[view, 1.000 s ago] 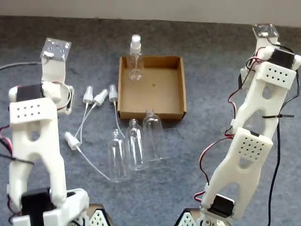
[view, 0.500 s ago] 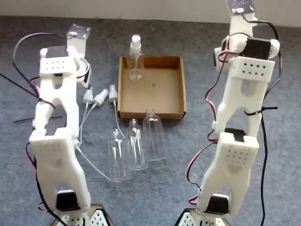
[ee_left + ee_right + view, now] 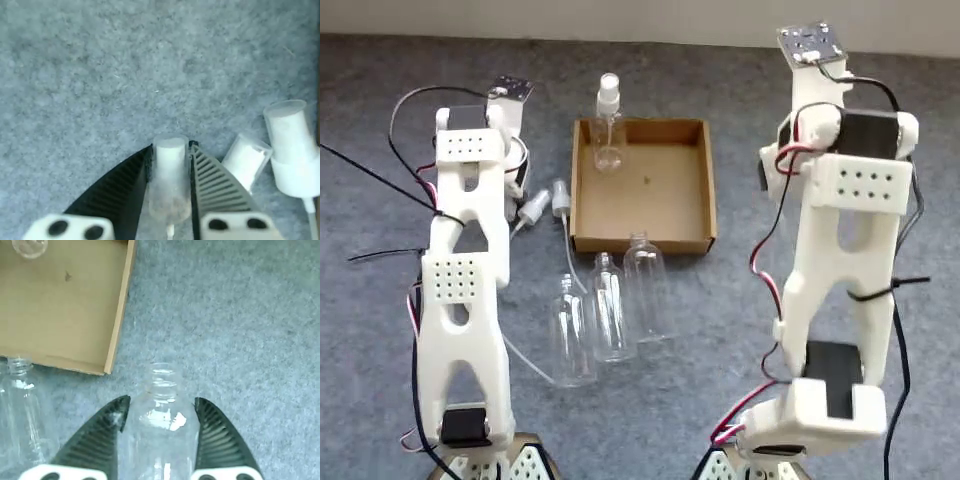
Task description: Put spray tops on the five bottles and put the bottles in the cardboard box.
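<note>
The white plastic left arm (image 3: 465, 290), with its red and black wiring, is stretched forward over the table in the high view, the wrist bent down at its far end. The left gripper (image 3: 170, 147), made of two black ribbed fingers (image 3: 120, 185), is closed on the body of a small white spray top (image 3: 169, 175). The white plastic right arm (image 3: 840, 250) is raised and folded at the elbow, and the right gripper (image 3: 161, 400) is held pointing down with its black ribbed fingers (image 3: 100, 435) closed on a clear bottle.
</note>
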